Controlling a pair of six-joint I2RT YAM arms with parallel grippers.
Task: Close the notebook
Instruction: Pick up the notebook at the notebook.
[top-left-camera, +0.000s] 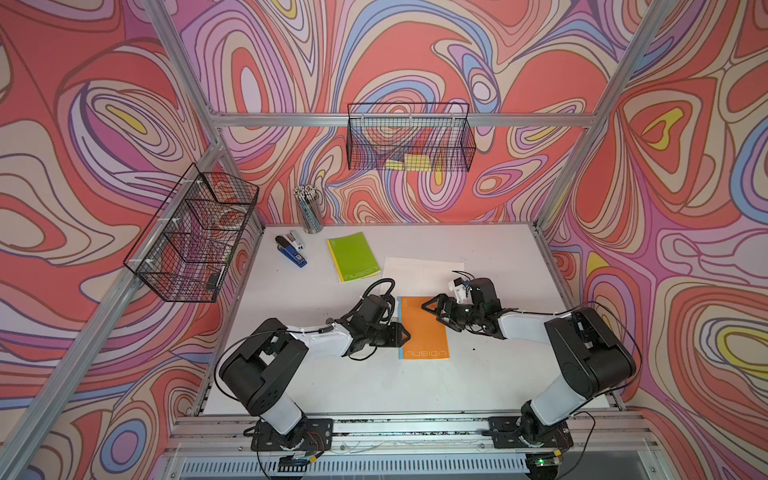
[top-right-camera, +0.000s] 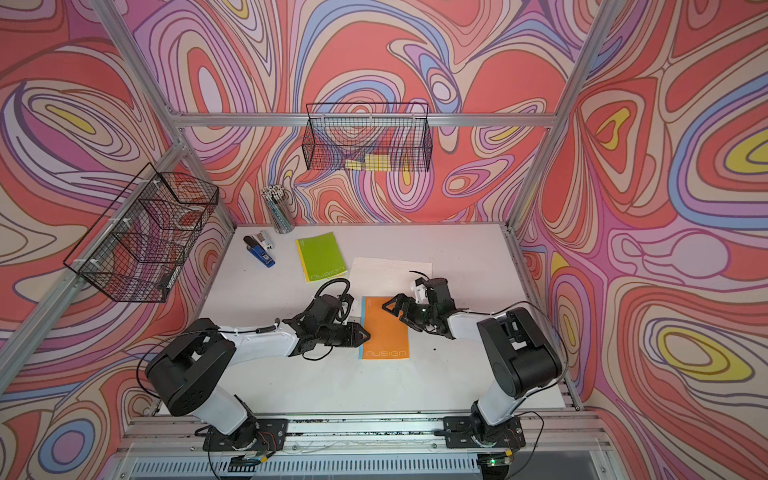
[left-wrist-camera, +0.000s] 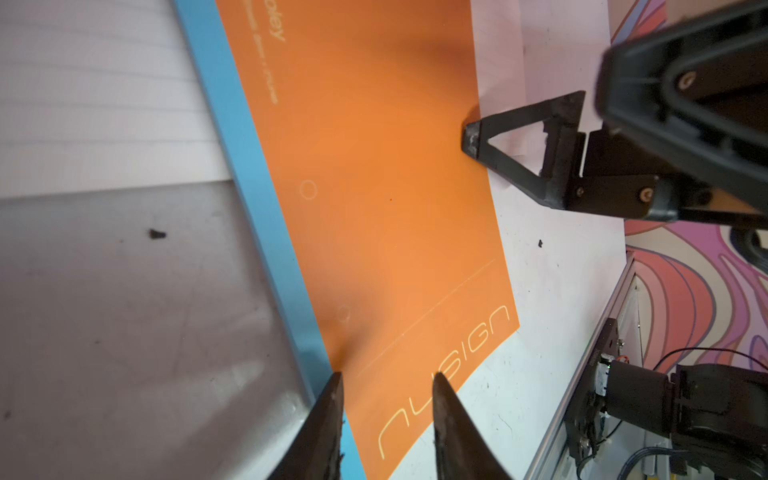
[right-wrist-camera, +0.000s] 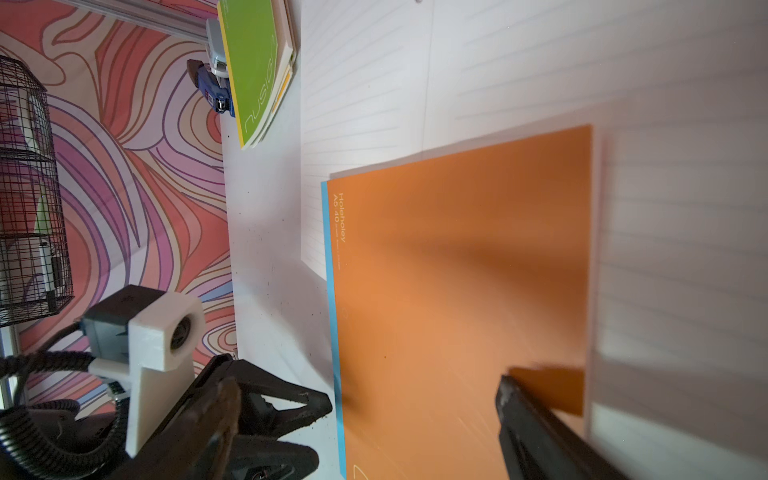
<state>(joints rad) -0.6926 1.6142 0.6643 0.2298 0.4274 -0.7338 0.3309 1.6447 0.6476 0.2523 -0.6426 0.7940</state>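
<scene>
An orange notebook (right-wrist-camera: 457, 291) with a blue spine is lying closed, cover up, partly overlapping a lined sheet (right-wrist-camera: 374, 83) on the white worktop (right-wrist-camera: 266, 249). The right claw (right-wrist-camera: 368, 384) is holding its jaws wide apart over the cover. One dark finger (right-wrist-camera: 536, 424) is reaching in near the free edge, and the other is showing only as a blur. The left claw (right-wrist-camera: 324, 430) is sitting just beside the spine, jaws parted. Farther off, a green notebook (right-wrist-camera: 253, 70) is partly hiding a blue stapler (right-wrist-camera: 214, 89), and a wire basket (right-wrist-camera: 29, 187) is showing against the patterned wall (right-wrist-camera: 137, 187).
</scene>
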